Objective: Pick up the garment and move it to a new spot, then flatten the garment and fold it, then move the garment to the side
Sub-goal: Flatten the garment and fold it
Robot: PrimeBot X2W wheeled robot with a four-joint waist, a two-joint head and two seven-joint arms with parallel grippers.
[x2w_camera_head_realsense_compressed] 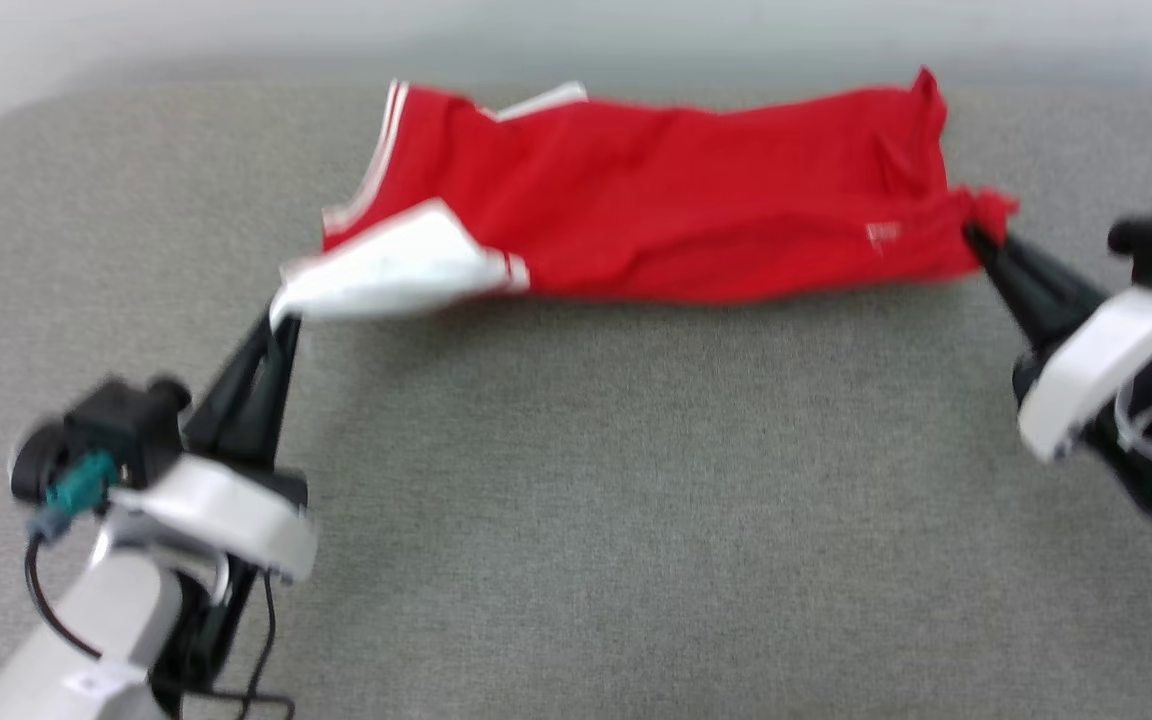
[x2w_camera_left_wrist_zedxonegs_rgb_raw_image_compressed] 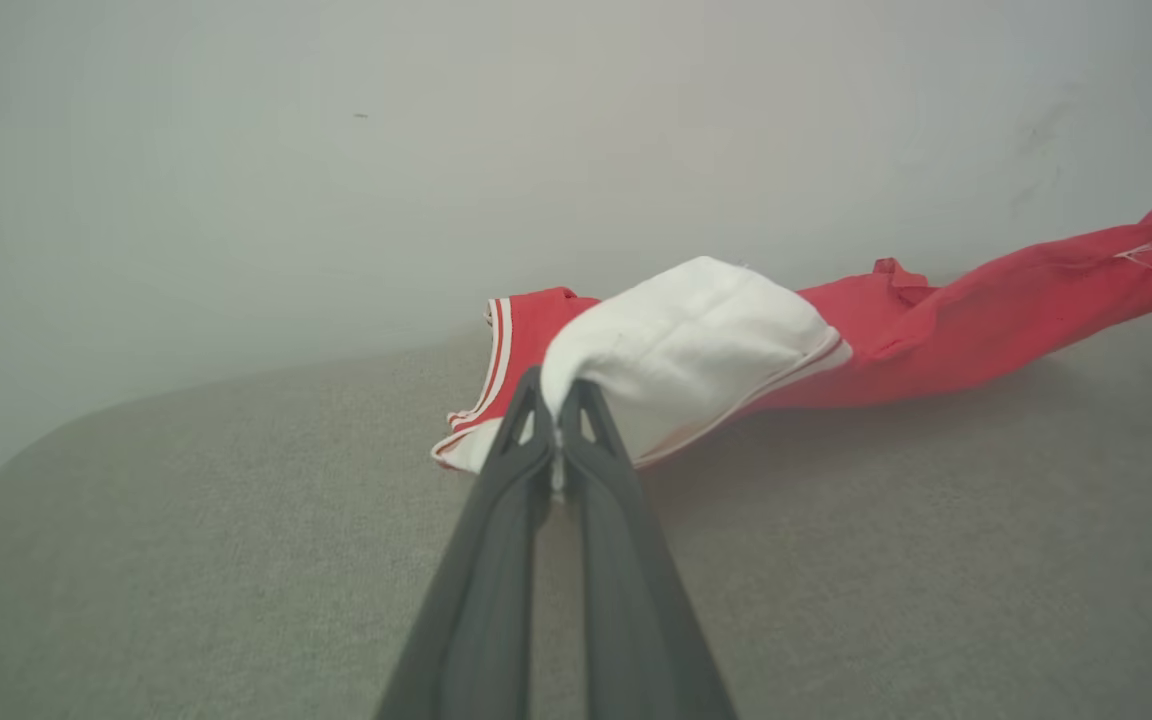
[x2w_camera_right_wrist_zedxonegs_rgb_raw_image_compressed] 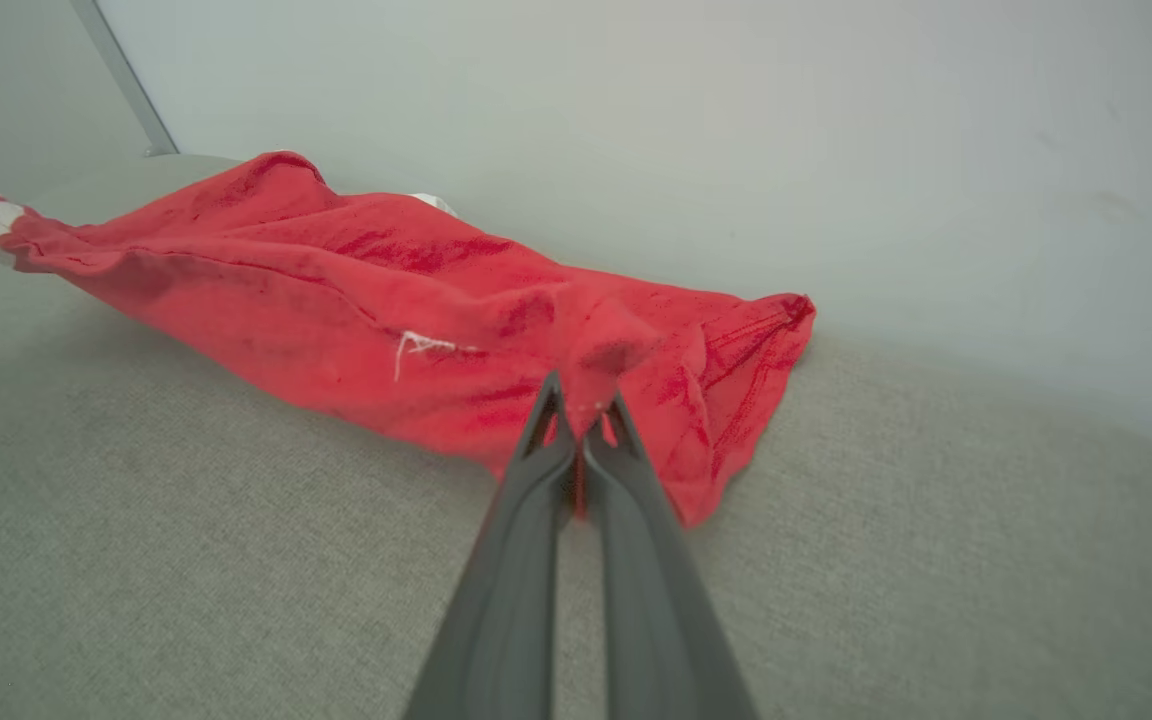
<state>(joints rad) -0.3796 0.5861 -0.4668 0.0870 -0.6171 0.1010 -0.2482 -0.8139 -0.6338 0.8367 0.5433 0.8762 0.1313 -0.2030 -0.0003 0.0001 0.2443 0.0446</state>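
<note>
The left gripper [x2w_camera_head_realsense_compressed: 281,318] is pinching the garment [x2w_camera_head_realsense_compressed: 656,200] by its white sleeve [x2w_camera_head_realsense_compressed: 386,270] — the right gripper [x2w_camera_head_realsense_compressed: 971,232] is pinching the red end.

Nothing legible; small white mark [x2w_camera_head_realsense_compressed: 881,235] on the garment [x2w_camera_head_realsense_compressed: 676,200] unreadable.

I get soft, even, diffuse light in all three views. The head view is smeared by motion blur: the left gripper [x2w_camera_head_realsense_compressed: 281,318], the right gripper [x2w_camera_head_realsense_compressed: 971,232] and the red jersey T-shirt [x2w_camera_head_realsense_compressed: 656,200] all have fuzzy outlines. A faint shadow lies on the grey fabric surface [x2w_camera_head_realsense_compressed: 586,480] beneath the cloth stretched between the two sets of jaws. My wrist views are sharper, with the shadow showing darker just right of the left jaws.
</note>
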